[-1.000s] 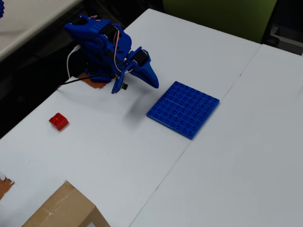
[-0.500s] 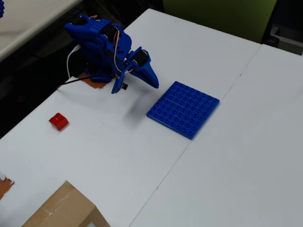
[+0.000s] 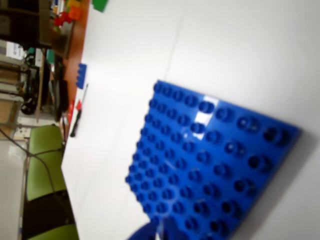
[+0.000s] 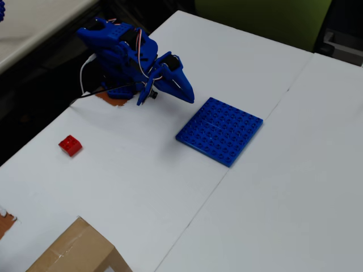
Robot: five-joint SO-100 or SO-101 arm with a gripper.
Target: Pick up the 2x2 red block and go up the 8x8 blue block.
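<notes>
The 2x2 red block point(image 4: 70, 145) lies on the white table at the left in the overhead view, far from the gripper; it is out of the wrist view. The 8x8 blue block point(image 4: 220, 130) lies flat near the table's middle and fills the lower right of the wrist view point(image 3: 210, 170). My gripper point(image 4: 188, 96) hangs just off the plate's upper-left side, pointing toward it, jaws together and empty. Its blurred blue tips show at the bottom edge of the wrist view point(image 3: 155, 233).
A cardboard box point(image 4: 74, 249) stands at the table's bottom-left corner. The arm's base point(image 4: 116, 85) sits at the left edge. In the wrist view a small blue brick point(image 3: 81, 76) and a dark tool point(image 3: 77, 116) lie near the table edge, with a green chair point(image 3: 45, 160) beyond.
</notes>
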